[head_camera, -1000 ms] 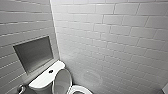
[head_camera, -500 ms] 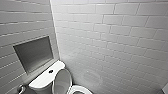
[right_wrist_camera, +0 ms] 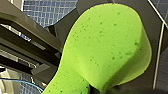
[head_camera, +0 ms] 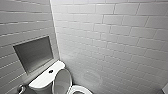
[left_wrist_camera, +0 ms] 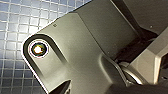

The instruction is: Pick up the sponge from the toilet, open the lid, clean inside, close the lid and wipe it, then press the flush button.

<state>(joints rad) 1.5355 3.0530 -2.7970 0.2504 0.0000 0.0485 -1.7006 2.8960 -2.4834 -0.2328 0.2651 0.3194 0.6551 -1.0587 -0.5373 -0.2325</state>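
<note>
Green sponge (right_wrist_camera: 105, 47) aloft; toilet lid (head_camera: 62, 81) stands upright.

Dark grey plate (left_wrist_camera: 82, 50) of the robot's arm lies mid-frame, slanting from corner to corner. One round fitting (left_wrist_camera: 38, 49) sits in its rounded corner, toward the frame's edge, and glints bright. Jointed bar (left_wrist_camera: 147, 60) is beside the plate at the opposite edge. Behind them, a floor (left_wrist_camera: 12, 25) of small square dark tiles, pale grout, some sheen.

Bright green sponge (right_wrist_camera: 105, 47), white toilet (head_camera: 47, 80)
</note>
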